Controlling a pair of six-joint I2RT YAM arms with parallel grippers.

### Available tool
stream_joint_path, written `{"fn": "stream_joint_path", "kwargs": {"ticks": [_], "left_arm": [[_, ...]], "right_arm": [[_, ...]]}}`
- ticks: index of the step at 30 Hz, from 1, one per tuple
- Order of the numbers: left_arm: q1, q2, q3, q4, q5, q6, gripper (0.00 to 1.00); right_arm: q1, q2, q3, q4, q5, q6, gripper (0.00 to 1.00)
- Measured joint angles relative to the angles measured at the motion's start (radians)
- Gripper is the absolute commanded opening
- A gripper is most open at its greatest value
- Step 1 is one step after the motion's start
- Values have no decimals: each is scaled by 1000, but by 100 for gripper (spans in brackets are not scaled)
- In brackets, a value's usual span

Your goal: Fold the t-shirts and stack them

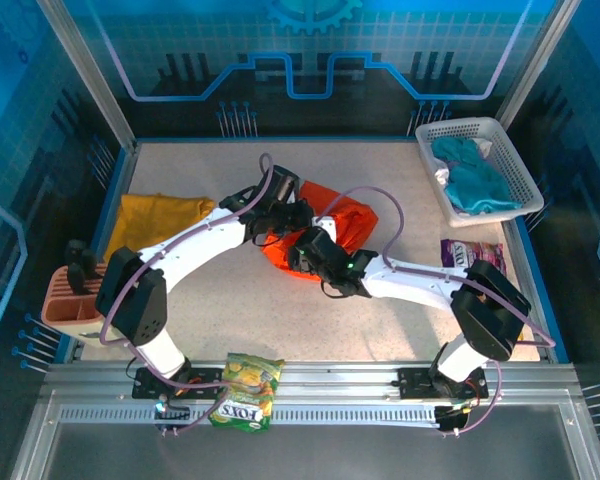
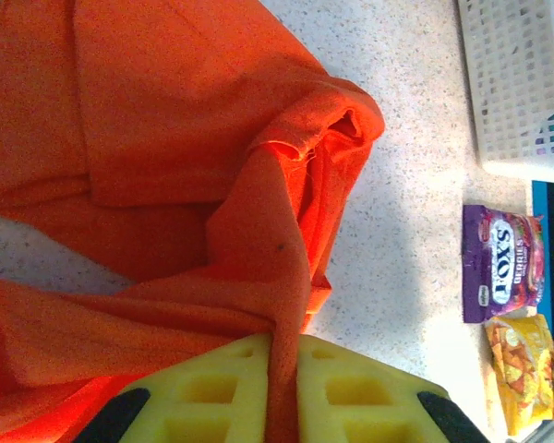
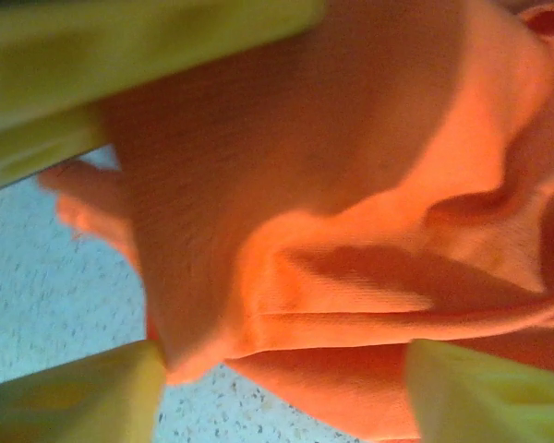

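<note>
The orange shirt [image 1: 348,215] lies bunched in the middle of the table [image 1: 230,330], and both claws are at its left end, close to each other. Most of the cloth runs away from them to the right and towards the far side.

The left claw [image 1: 296,214] is at the far side of the heap. In its wrist view it [image 2: 284,369] is clamped on a thin ridge of orange cloth, which runs straight out from between the pads to a sleeve opening.

The right claw [image 1: 300,252] is at the near side. Its fingers [image 3: 148,37] stand apart with a thick wad of the shirt between them, and no firm pinch shows.

The shirt is not spread flat, so folding it probably depends on the two claws drawing apart along that ridge until an edge is taut.

The mustard shirt [image 1: 160,215] lies flat well off to the left, nearer the left arm, with nothing stacked on it.
</note>
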Motion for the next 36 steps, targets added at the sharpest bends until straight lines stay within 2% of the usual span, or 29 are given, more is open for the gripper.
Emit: {"fn": "stream_joint_path", "kwargs": {"ticks": [1,3,4,5,6,8,9,13,18,23,28,36], "left_arm": [[-2,-3,-9,11,4,-7,15],[-3,-16,-33,19,8,-14,18],[-4,-24,-47,19,8,-16,25],[-4,-32,-58,17,8,-19,37],[-4,-40,-68,15,7,-14,52],[-3,-58,-80,8,-1,-6,69],[-1,-70,-85,4,-6,-3,73],[37,-118,-94,-23,-10,47,82],[97,-152,-149,-42,-13,116,87],[109,-162,-300,-33,-15,124,91],[119,-122,-352,36,-2,101,94],[105,-21,-291,167,71,38,94]], "right_arm": [[-3,3,0,-3,15,18,34],[-14,7,-1,-5,24,27,19],[-25,7,-4,-1,21,29,10],[-39,6,-9,7,16,26,2],[-59,6,-16,16,5,20,0],[-106,0,-38,31,-27,-5,0],[-135,-10,-54,38,-51,-18,0],[-287,-98,-115,47,-179,-76,0],[-467,-223,-124,18,-296,-135,0],[-574,-331,-137,-30,-338,-172,0],[-619,-381,-154,-63,-363,-201,0],[-632,-412,-198,-88,-385,-217,0]]}}
